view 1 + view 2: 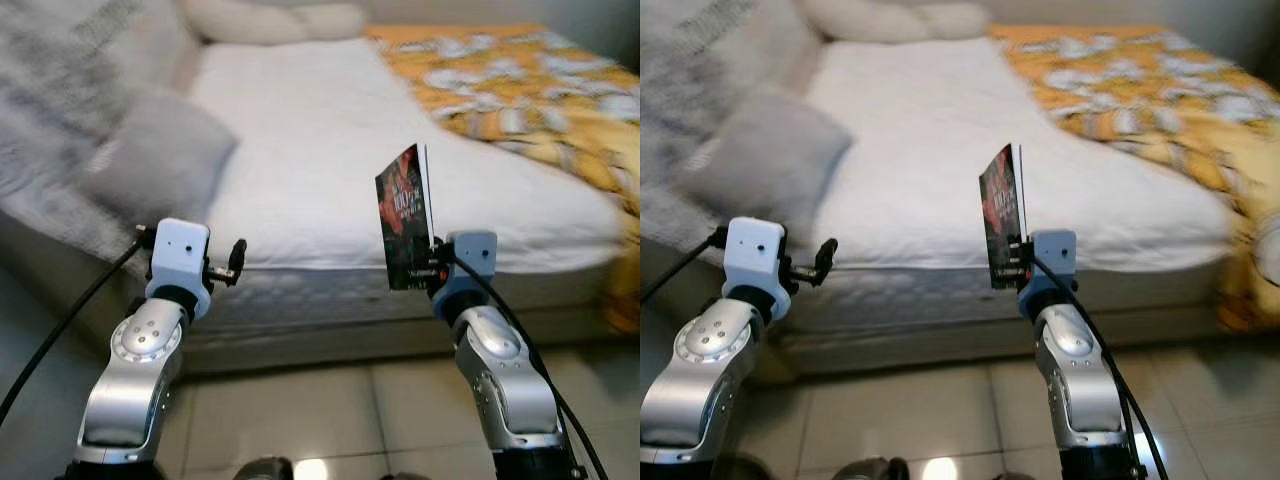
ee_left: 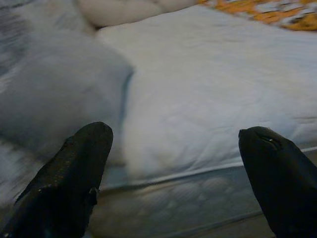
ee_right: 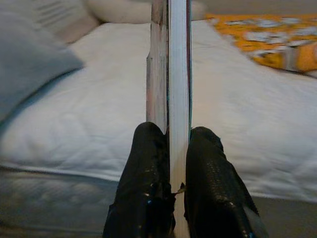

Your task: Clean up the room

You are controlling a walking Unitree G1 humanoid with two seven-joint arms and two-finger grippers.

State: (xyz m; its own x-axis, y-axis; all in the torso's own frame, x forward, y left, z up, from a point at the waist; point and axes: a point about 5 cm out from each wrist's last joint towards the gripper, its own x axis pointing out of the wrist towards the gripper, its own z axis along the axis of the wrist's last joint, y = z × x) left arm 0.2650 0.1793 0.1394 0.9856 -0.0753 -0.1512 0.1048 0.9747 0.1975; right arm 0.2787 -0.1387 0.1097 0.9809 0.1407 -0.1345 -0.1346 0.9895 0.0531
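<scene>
While the right hand (image 3: 168, 163) clamps a dark book (image 1: 405, 220) upright before the bed's (image 1: 330, 150) near edge, the left hand (image 2: 173, 168) hangs wide open, holding nothing. Grey pillows (image 1: 160, 160) lie along the bed's left side, an orange blanket (image 1: 530, 90) along its right. Cover writing is unreadable.

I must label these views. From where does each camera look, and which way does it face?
Left eye: head, forward-down at bed; both arms, right gripper clamping book.
Right eye: same scene, shifted.
Left wrist: along left gripper, open jaws, toward grey pillow.
Right wrist: along fingers pinching the book.
Shared: the bed.
</scene>
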